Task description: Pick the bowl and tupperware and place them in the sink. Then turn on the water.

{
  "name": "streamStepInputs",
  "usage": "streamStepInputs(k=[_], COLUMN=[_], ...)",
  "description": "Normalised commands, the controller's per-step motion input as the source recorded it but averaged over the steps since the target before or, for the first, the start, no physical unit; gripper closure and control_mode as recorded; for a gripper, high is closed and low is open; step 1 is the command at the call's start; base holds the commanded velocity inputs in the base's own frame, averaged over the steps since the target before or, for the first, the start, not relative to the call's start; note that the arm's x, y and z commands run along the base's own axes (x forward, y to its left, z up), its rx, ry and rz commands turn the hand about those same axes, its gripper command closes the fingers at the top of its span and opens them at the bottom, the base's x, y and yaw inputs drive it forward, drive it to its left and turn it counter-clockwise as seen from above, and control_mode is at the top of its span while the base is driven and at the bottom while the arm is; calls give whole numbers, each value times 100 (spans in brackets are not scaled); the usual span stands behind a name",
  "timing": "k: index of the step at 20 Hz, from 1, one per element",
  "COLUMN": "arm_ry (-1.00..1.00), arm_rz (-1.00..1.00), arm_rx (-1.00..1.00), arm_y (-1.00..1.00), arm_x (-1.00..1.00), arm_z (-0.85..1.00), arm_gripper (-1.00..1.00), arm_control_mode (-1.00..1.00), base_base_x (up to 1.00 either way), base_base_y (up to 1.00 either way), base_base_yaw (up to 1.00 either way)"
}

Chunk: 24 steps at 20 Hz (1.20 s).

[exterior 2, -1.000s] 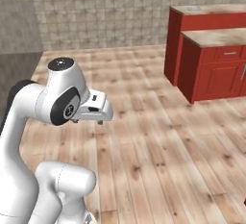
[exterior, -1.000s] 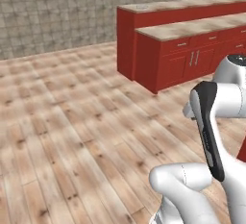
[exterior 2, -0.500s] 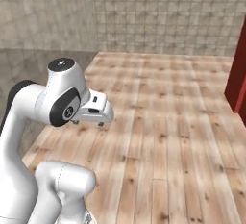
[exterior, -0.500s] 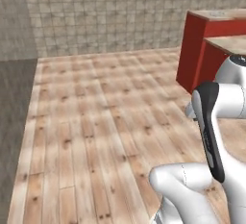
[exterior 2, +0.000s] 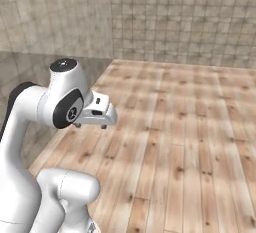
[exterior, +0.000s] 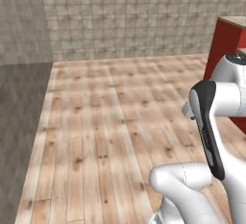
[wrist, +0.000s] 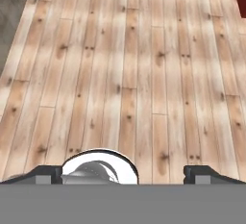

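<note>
Well, the robot stood out on the open wooden floor (exterior: 105, 136), with pale planks running away toward a tiled stone wall (exterior: 129, 16) at the far side. To the left, in the left base view, a darker grey wall (exterior: 21, 122) ran along the edge of the planks and met the tiled one in the far left corner. At the far right a corner of a red cabinet (exterior: 226, 50) with a light top stood against the floor, partly behind the arm; a sliver of the same red showed at the top right of the hand view.

The white arm (exterior 2: 35, 127) was folded up over its base, its dark joint cover facing the left camera. The hand was held out level in front of the shoulder, above bare planks. The tool (wrist: 123, 174) pointed down at the floor, and its two dark fingertips (wrist: 45, 172) sat far apart at either side of the hand view, with nothing between them but floorboards and a rounded white part of the robot's own base. So the tool stood spread wide and held nothing.

As for the bowl, the tupperware and the sink, I could not tell where they were from where the cameras looked; what lay ahead was floor, wall and that one red corner.
</note>
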Motion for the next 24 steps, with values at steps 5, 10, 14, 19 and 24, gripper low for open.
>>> streamStepInputs(k=[5,10,14,19,24], arm_ry=[0,0,0,0,0], arm_rz=[0,0,0,0,0], arm_rx=[0,0,0,0,0], arm_y=[0,0,0,0,0], arm_x=[0,0,0,0,0], arm_z=[0,0,0,0,0], arm_gripper=[-100,-100,-100,-100,-100], arm_control_mode=[100,100,100,100,100], base_base_x=[100,100,100,100,100], base_base_y=[0,-5,-29,-37,-16], base_base_yaw=[-11,-1,-1,-13,-38])
